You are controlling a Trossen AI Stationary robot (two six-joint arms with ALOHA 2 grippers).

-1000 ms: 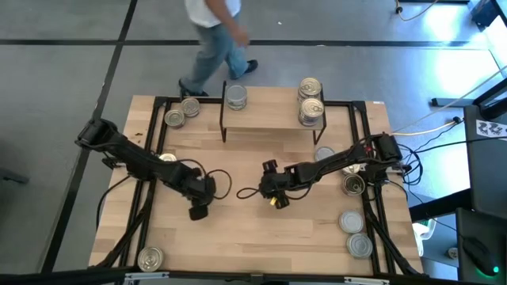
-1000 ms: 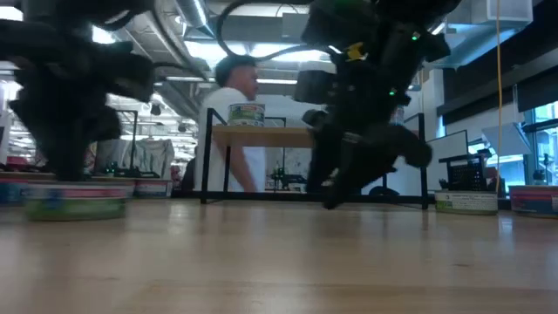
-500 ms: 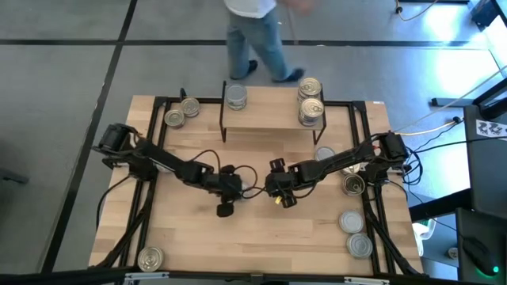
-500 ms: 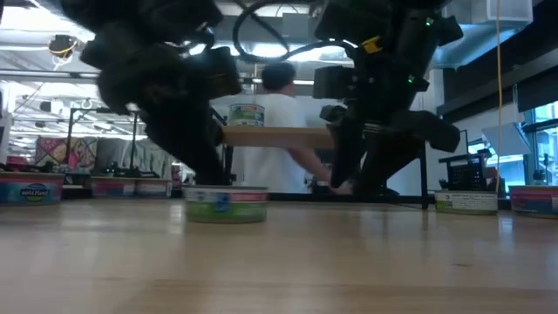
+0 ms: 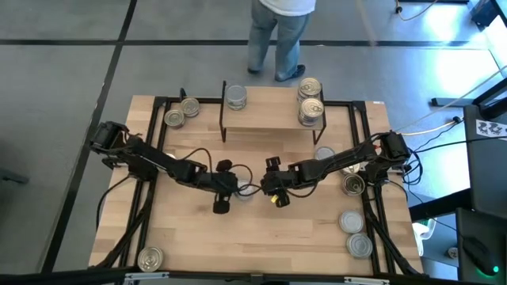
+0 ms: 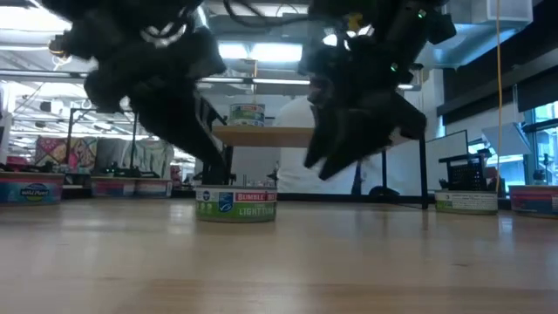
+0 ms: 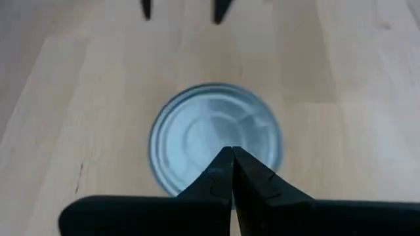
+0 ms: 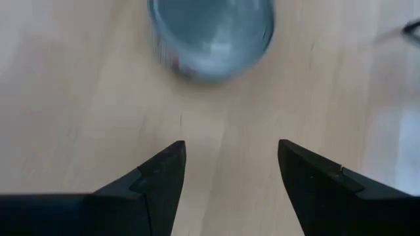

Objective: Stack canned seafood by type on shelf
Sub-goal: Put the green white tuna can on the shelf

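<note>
A silver-topped can (image 7: 215,139) now sits mid-table, pushed in from the left edge by the left gripper (image 7: 231,172), fingers pinched shut behind it. The right gripper (image 8: 230,164) waits half-spread, ready to grab.

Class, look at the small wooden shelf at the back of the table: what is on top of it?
On the shelf: one tin at its left end, two tins at its right end. Whether either is a stack cannot be seen from above.
</note>
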